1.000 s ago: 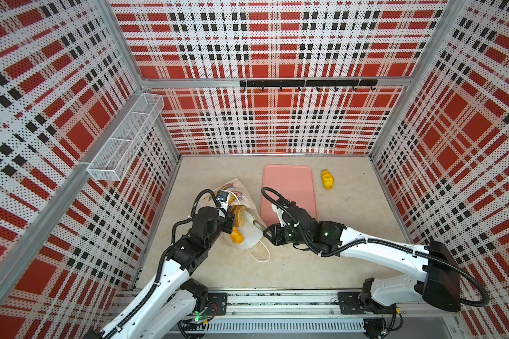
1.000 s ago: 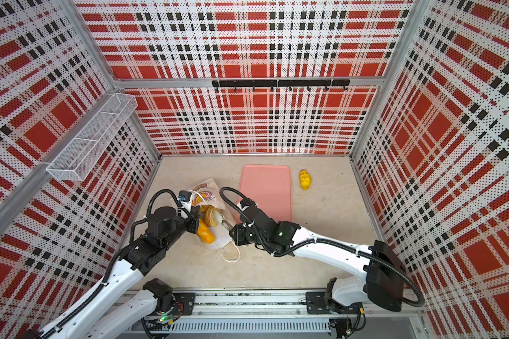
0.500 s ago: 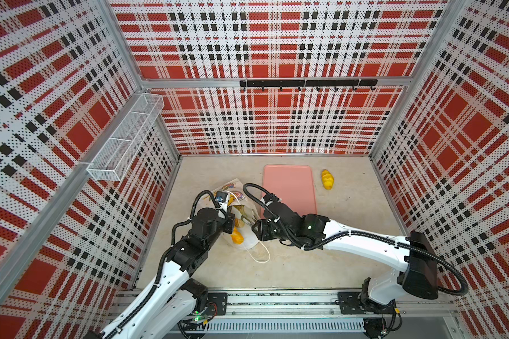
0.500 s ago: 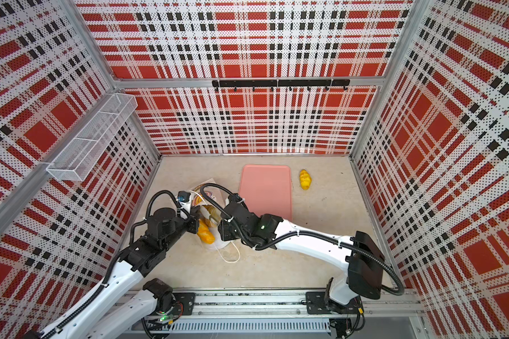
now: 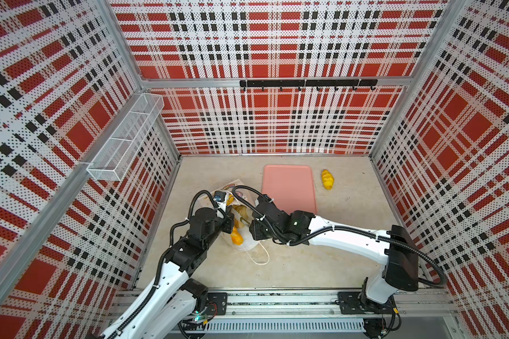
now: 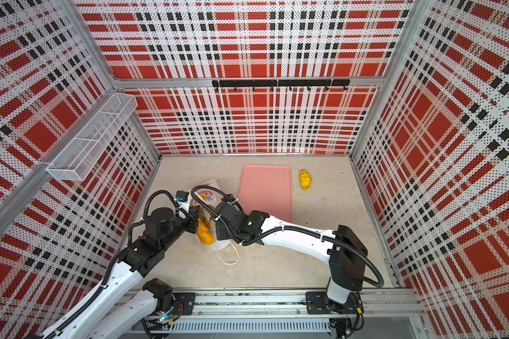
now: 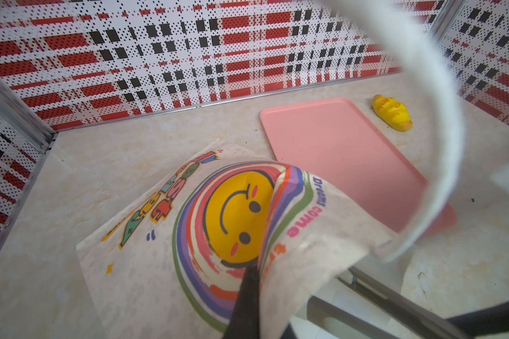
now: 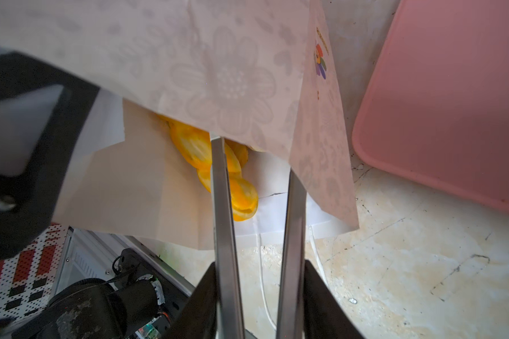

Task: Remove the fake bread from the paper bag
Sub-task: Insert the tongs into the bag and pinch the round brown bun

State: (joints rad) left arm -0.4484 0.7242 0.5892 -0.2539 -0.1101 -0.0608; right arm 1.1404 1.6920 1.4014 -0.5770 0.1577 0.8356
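The white paper bag (image 5: 238,193) (image 6: 206,195) lies on the table with its mouth toward the front. My left gripper (image 5: 229,223) (image 7: 254,267) is shut on the bag's upper edge and holds the mouth up. Yellow fake bread (image 5: 236,236) (image 8: 241,199) shows inside the mouth. My right gripper (image 5: 245,220) (image 8: 256,164) reaches into the mouth with its fingers (image 8: 222,205) apart. Their tips are hidden under the bag's top flap (image 8: 218,58). One finger passes in front of the bread. Another yellow bread (image 5: 327,179) (image 7: 392,112) lies on the table right of the tray.
A flat pink tray (image 5: 288,187) (image 8: 453,102) lies just right of the bag, beside my right arm. The bag's white cord handle (image 5: 260,255) trails toward the front. A wire basket (image 5: 124,141) hangs on the left wall and a hook rail (image 5: 306,83) on the back wall.
My right gripper has moved left from beside the bag into its mouth, and its fingers have spread. The left gripper has kept its hold in the same place.
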